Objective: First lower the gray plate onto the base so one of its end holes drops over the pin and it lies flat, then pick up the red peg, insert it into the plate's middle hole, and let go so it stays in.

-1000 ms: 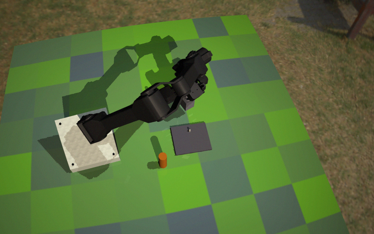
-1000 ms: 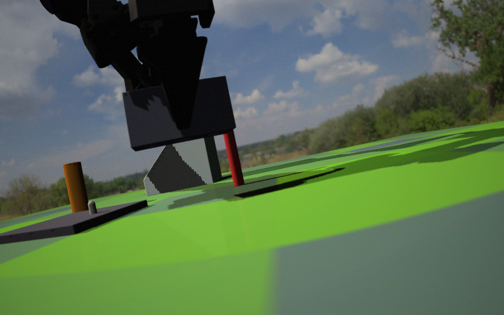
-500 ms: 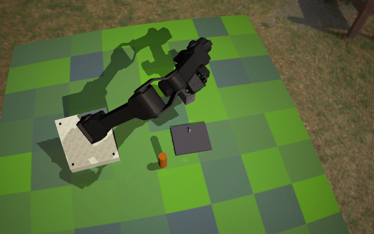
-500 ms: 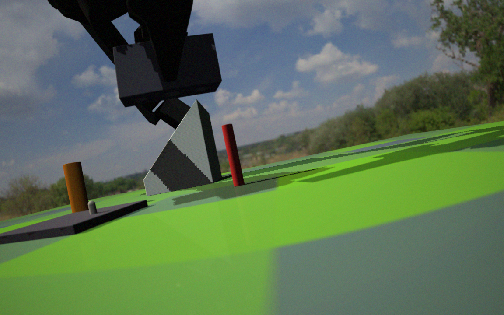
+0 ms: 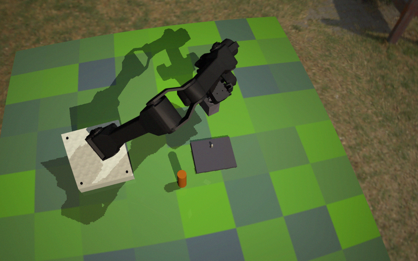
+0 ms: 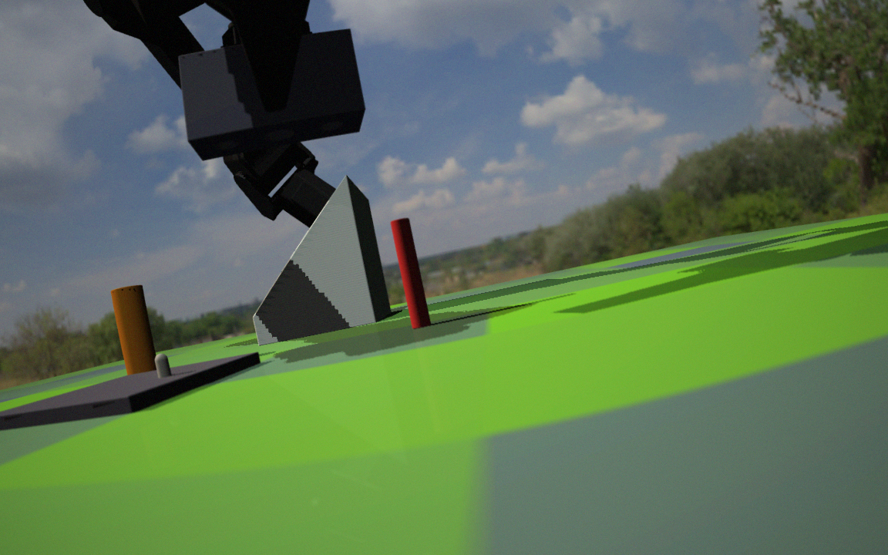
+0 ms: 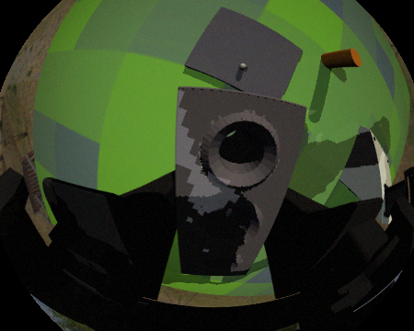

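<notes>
One gray plate (image 7: 235, 180) is pinched tight in the gripper (image 7: 222, 233), up in the air, its long side pointing away from the fingers, with a round hole showing. Past its far end lies the dark base (image 7: 247, 50) with its small pin (image 7: 243, 66). An orange peg (image 7: 342, 58) is farther off to the right, and the red peg (image 6: 410, 272) stands upright on the mat (image 6: 571, 358).

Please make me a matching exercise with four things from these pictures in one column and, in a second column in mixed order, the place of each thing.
Things:
1. gray plate
2. red peg
3. orange cylinder
4. pin

Places:
A. sticks up from the dark base
B. clamped in the gripper, lifted off the mat
C. upright on the mat, close beside the base
D. upright on the mat, apart from the base, hidden in the top view

Pairs: 1-B, 2-D, 3-C, 4-A
</notes>
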You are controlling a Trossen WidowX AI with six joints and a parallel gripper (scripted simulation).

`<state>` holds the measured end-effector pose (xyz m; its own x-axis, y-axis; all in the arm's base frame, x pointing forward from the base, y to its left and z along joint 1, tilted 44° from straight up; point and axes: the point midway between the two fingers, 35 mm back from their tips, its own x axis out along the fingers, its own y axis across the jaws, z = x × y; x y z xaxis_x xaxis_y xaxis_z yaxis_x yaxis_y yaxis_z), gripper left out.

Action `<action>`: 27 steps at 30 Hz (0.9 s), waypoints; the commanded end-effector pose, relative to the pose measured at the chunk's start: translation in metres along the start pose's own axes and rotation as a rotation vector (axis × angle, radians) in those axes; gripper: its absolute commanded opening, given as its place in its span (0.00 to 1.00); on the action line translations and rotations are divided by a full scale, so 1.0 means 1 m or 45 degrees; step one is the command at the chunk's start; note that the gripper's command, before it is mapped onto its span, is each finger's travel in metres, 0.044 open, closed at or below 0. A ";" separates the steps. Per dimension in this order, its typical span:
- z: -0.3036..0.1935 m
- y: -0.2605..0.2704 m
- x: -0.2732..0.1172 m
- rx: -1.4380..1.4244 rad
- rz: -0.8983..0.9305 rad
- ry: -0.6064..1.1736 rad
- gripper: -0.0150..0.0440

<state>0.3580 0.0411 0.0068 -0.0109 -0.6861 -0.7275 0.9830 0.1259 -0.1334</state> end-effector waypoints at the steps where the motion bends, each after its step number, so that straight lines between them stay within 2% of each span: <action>1: 0.012 0.000 0.006 0.030 0.002 0.005 0.25; 27: 0.083 -0.015 0.048 0.223 0.006 0.008 0.25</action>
<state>0.3592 -0.0441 0.0259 -0.0116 -0.6773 -0.7356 0.9996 0.0104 -0.0254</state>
